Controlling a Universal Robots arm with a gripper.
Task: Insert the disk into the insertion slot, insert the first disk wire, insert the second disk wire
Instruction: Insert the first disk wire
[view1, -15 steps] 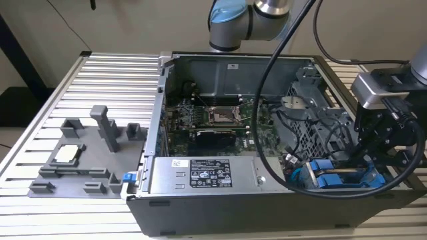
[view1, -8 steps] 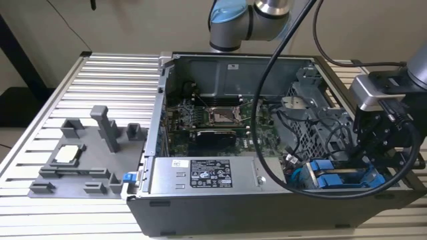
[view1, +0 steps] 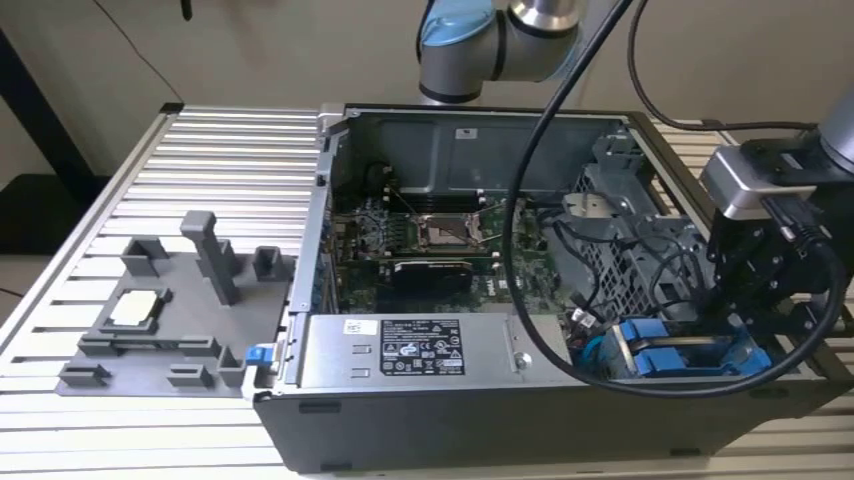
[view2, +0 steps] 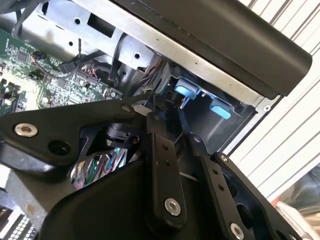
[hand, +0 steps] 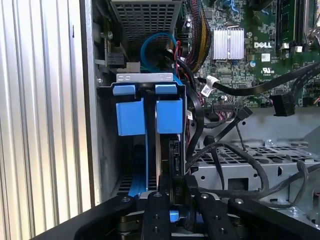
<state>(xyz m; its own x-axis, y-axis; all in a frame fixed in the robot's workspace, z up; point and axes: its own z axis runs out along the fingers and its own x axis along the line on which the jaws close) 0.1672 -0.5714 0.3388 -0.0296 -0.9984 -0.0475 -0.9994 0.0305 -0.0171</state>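
In the first wrist view my gripper (hand: 176, 184) is shut on the disk (hand: 170, 160), a dark slab seen edge-on with a blue frame rail (hand: 145, 170) beside it. The disk stands inside the insertion slot (hand: 125, 150), just behind two bright blue tabs (hand: 169, 116) of the drive bay. In the exterior view the gripper (view1: 747, 330) hangs over the case's near corner on the exterior view's right, by the blue frames (view1: 667, 358). In the second wrist view the fingers (view2: 160, 150) converge toward the blue tabs (view2: 186, 91). Black disk wires (hand: 235, 125) lie loose beside the bay.
The open computer case (view1: 320, 300) lies on a slatted metal table (view1: 214, 150). Inside are the green motherboard (view1: 441, 235), a grey labelled power-supply box (view1: 400, 350) and a metal drive cage (view1: 627, 240). A grey fixture plate (view1: 174, 300) sits on the exterior view's left.
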